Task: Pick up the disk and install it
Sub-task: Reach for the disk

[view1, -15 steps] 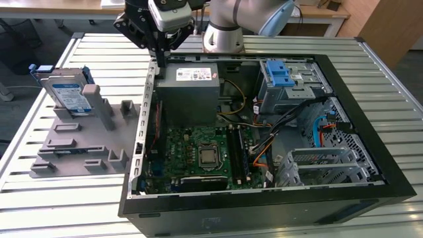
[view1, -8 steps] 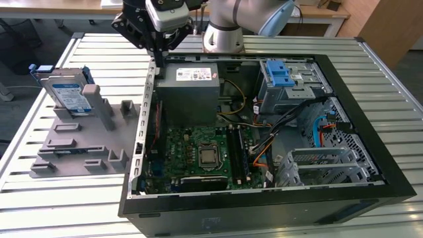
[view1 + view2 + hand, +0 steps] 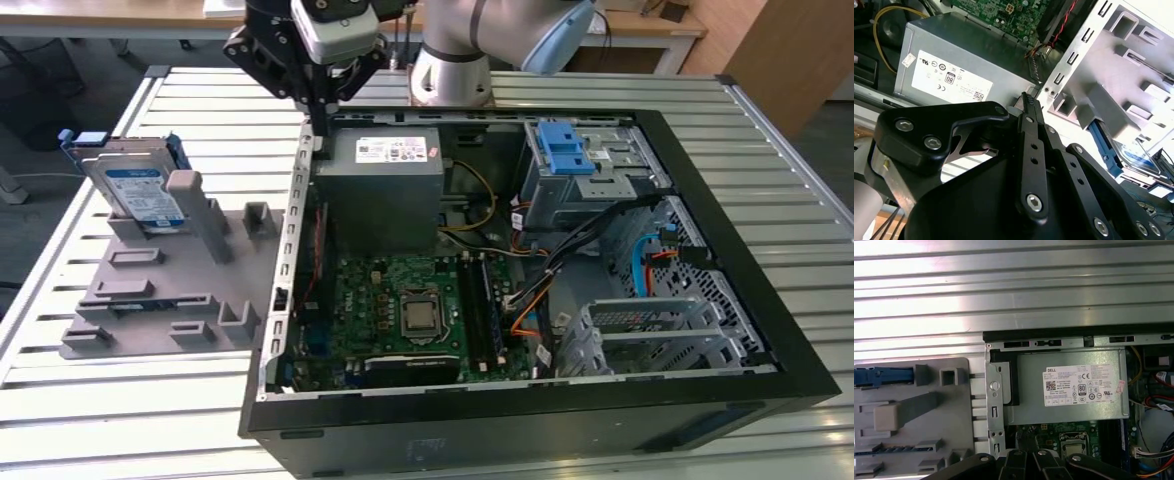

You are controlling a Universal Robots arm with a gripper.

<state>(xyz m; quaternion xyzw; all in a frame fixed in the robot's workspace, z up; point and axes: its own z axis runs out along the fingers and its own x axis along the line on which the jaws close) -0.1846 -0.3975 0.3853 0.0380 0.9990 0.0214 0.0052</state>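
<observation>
nearest in the exterior view, the open computer case (image 3: 534, 420) is seen lying on its side on the slatted table (image 3: 134, 420), with its motherboard (image 3: 400, 310) exposed. just outside the case, on the exterior view's left, a grey holder (image 3: 160, 300) is set on the table. the disk (image 3: 134, 190) is stood upright at the far end of that holder, silver and blue-labelled in its blue bracket, well apart from the inside of the case and touched by nothing but the holder.

further back, inside the case, the power supply (image 3: 380, 190) is found in the far corner on the holder's side. the grey drive bay (image 3: 594, 185) with its blue latch (image 3: 567, 150) is found in the other far corner; whether its slot is free cannot be told.

beyond that, the gripper (image 3: 320, 108) is held above the far wall of the case, over the power-supply corner. its fingers are brought together with nothing between them, as is also shown in the second wrist view.

the task is judged barely begun. the disk is not yet picked up and not yet installed — both steps are left.
</observation>
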